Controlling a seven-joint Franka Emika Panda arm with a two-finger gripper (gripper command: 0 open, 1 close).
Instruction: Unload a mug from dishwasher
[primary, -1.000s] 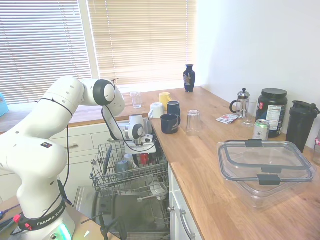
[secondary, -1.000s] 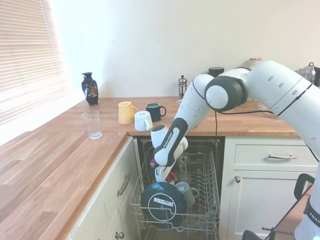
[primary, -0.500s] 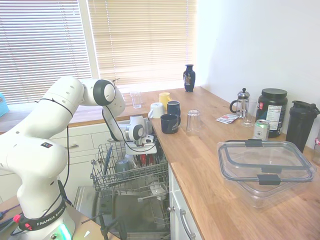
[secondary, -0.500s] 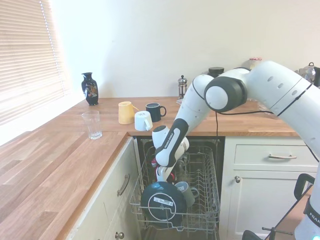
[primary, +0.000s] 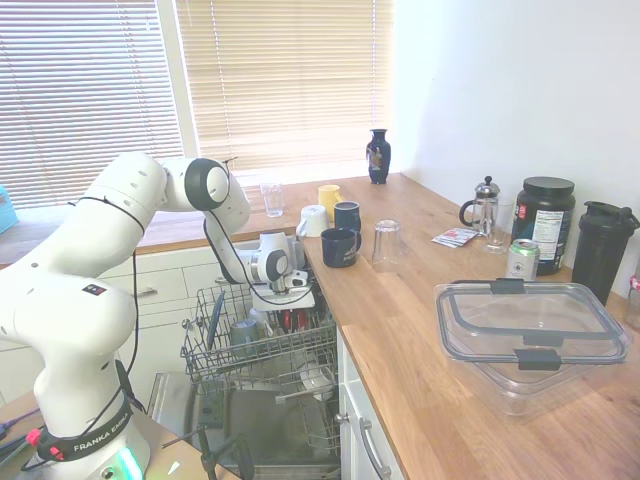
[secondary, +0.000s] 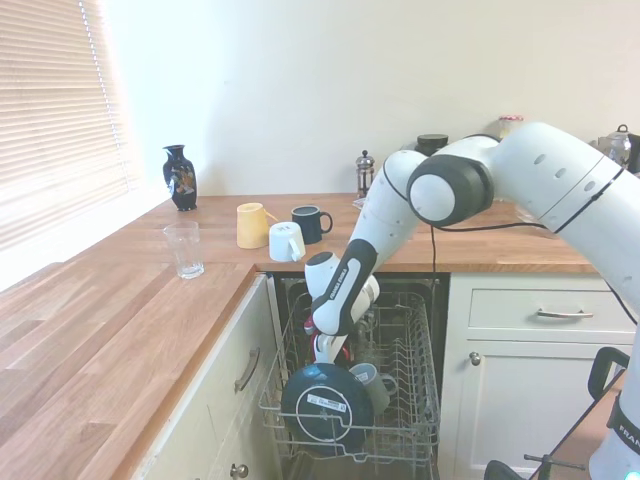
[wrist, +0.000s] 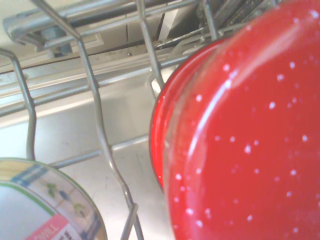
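Hand low in the rack of the open dishwasher, red mug right at it.

Seen at the white two-finger hand (secondary: 330, 347): the small glossy red ceramic mug (secondary: 341, 352), directly beneath the fingers and inside the grey wire rack (secondary: 415, 395) of the built-in dark-doored dishwasher (primary: 255, 420). Cannot tell whether gripped or only touched, nor whether the fingers are spread or closed. In the wrist view, filling the frame close up: red speckled glaze (wrist: 240, 145), rack wires just beside it. Next to the mug in the same rack: a grey mug (secondary: 368, 380) and a round dark plate with a label (secondary: 322, 400).
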